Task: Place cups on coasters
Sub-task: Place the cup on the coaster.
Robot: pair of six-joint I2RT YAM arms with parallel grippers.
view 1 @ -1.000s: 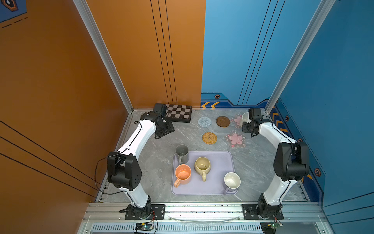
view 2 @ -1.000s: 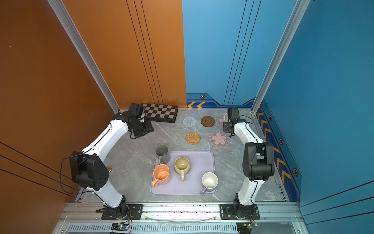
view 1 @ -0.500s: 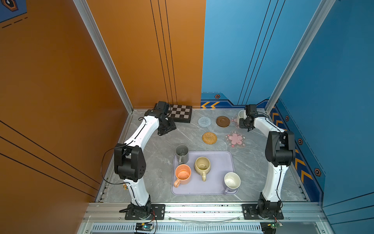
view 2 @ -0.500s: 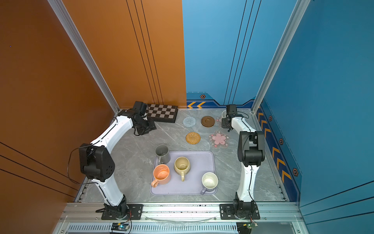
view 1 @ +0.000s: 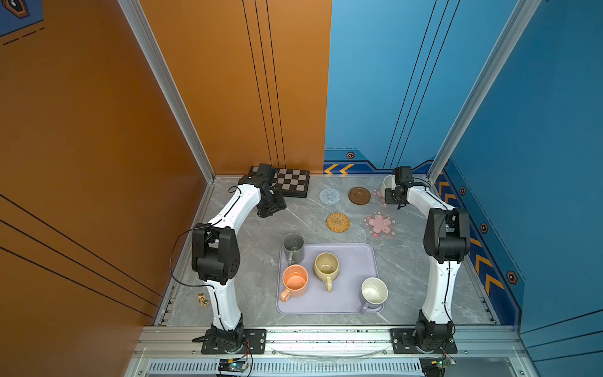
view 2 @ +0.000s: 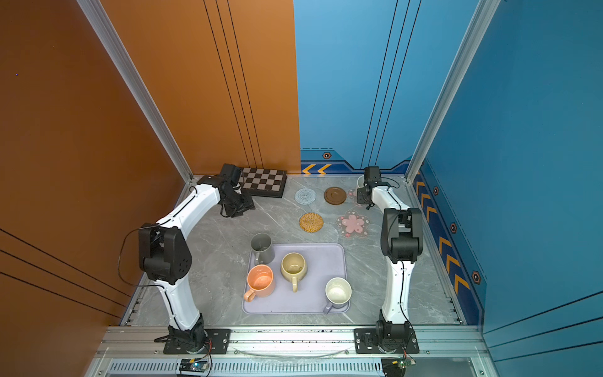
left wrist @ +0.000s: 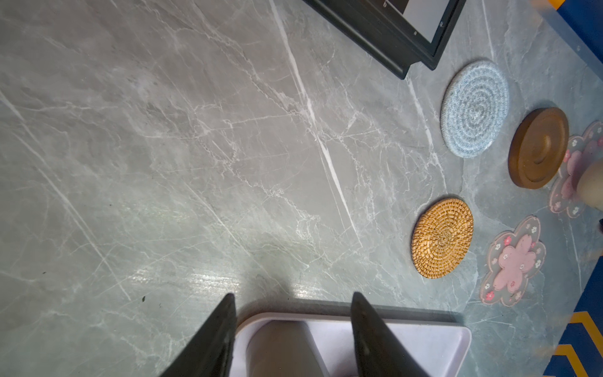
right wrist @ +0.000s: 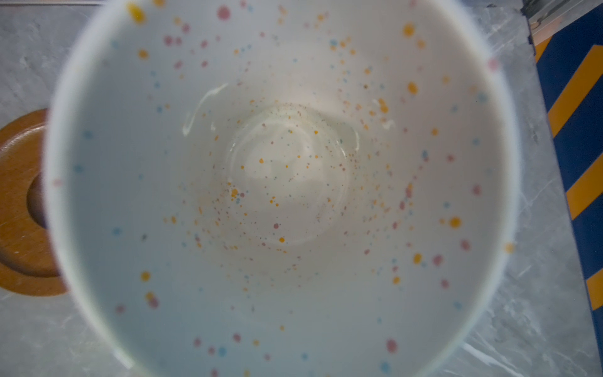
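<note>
My right gripper (view 1: 391,192) is shut on the speckled white cup (view 1: 387,183), which fills the right wrist view (right wrist: 287,182) and hides the fingers. The cup is at the far pink-flower coaster (view 1: 378,196); whether it rests there I cannot tell. The grey (view 1: 293,248), orange (view 1: 294,281), beige (view 1: 326,266) and lavender (view 1: 374,291) cups stand on the lavender tray (view 1: 355,261). The pale-blue (view 1: 329,196), brown (view 1: 359,195), rattan (view 1: 337,222) and near pink-flower (view 1: 379,223) coasters are bare. My left gripper (left wrist: 292,295) is open and empty beside the chequered board (view 1: 292,182).
The orange back wall stands right behind the chequered board. The blue side wall runs close to my right arm. A small colourful object (view 1: 203,299) lies by the left arm's base. The brown coaster (right wrist: 19,202) sits right beside the held cup.
My right arm has carried the speckled cup a little towards the back wall, its elbow folding in. The left arm's elbow has shifted inward while its gripper stays by the board.
</note>
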